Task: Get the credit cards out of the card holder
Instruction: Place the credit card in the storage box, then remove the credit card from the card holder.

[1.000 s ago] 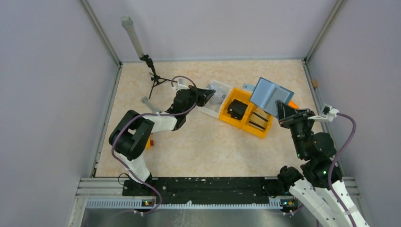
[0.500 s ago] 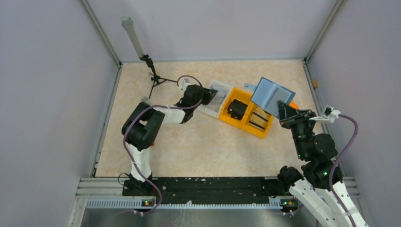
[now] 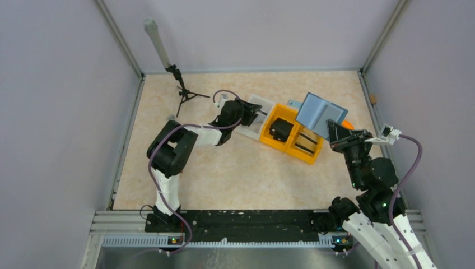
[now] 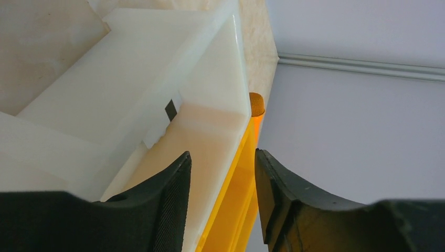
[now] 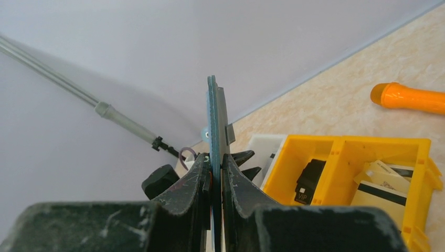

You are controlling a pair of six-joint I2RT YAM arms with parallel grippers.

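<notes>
**Card holder [image 3: 320,114] held aloft by the right arm, left jaws parted at the tray**

The right gripper [image 3: 335,131] is clamped on the lower edge of the teal-blue card holder and holds it in the air above the far right end of the orange divided bin [image 3: 305,152]. From above, the card holder is spread open, showing its lighter blue inside. The right wrist camera sees it edge-on, upright, pinched tight between the two black fingers [image 5: 197,178].

The left gripper [image 3: 255,112] reaches over the white tray [image 3: 263,102], which lies just beside the bin's left end. Its jaws stand apart with nothing between them. The left wrist camera looks past them onto the tray's white wall and the bin's orange wall touching it.

In the bin, a black item marked VIP [image 5: 308,181] leans in the left compartment. A cream card with a dark stripe [image 5: 378,191] lies in the right one. An orange marker-like object [image 5: 406,98] lies on the table [image 3: 235,168] beyond the bin.
</notes>
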